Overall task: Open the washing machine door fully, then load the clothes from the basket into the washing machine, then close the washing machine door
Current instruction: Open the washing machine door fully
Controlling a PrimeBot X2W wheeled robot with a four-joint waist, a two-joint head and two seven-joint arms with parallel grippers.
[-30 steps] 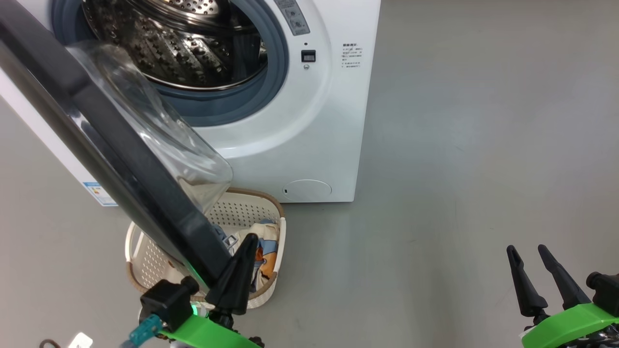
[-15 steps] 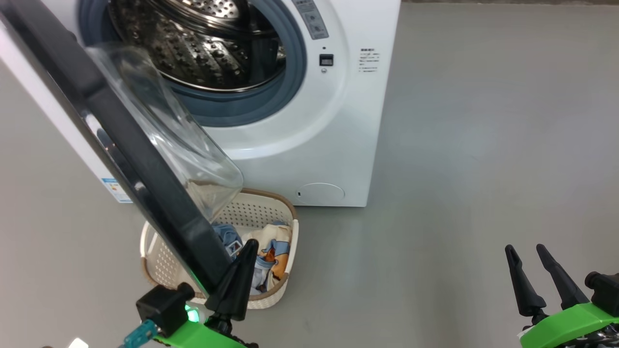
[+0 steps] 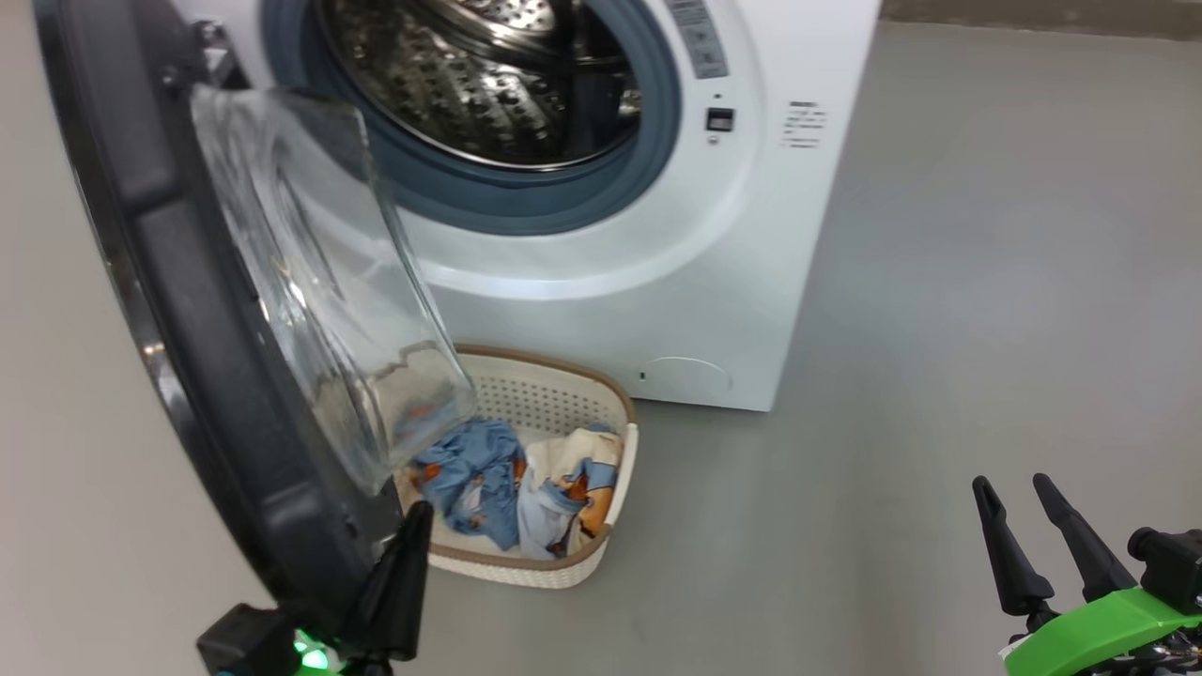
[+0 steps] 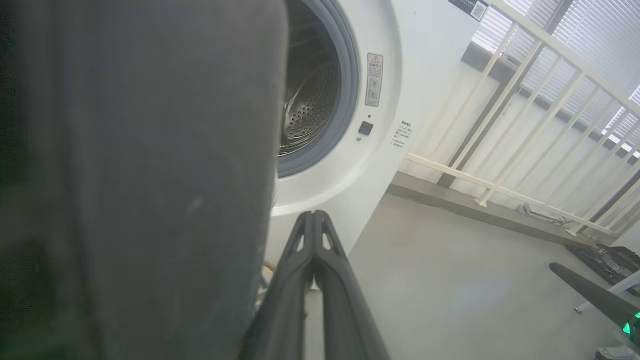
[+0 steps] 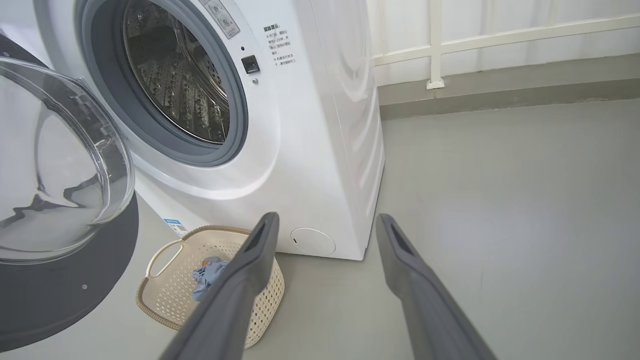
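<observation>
Washing machine door [image 3: 216, 376]: stands wide open at the left of the drum mouth. Its black rim is toward the near left, and its clear glass bulge [image 3: 319, 282] points right, toward the machine.
Washing machine [image 3: 610, 282]: white front-loader on the grey floor [image 3: 939, 329], across the far left and centre of the scene. The perforated steel drum [image 3: 488, 84] is open to view, ringed by the grey gasket [image 3: 526, 202].
Basket [image 3: 563, 394]: sits on the floor just in front of the machine, on its near side and below the glass bulge. In the head view its left end is hidden behind the door.
Clothes [image 3: 479, 479]: lie crumpled in the basket, light blue and cream fabric with orange prints.
Left gripper [image 3: 418, 514]: low at the near left, fingers clenched tip to tip with nothing between them. They stand right beside the door's lower near rim; whether they touch it I cannot tell. In the left wrist view the door's dark face lies blurred across the left half, with the fingers just right of its edge.
Right gripper [image 3: 1012, 482]: at the near right, well apart from machine, door and basket. Its fingers are released, spread with a bare gap over the floor, grasping nothing.
Blue label [image 5: 174, 226]: small sticker low on the machine's left side, just beyond the basket.
Round flap [image 3: 685, 376]: low on the machine's front, right of the basket.
Railing [image 4: 525, 125]: white bars at the far right, beyond the machine.
</observation>
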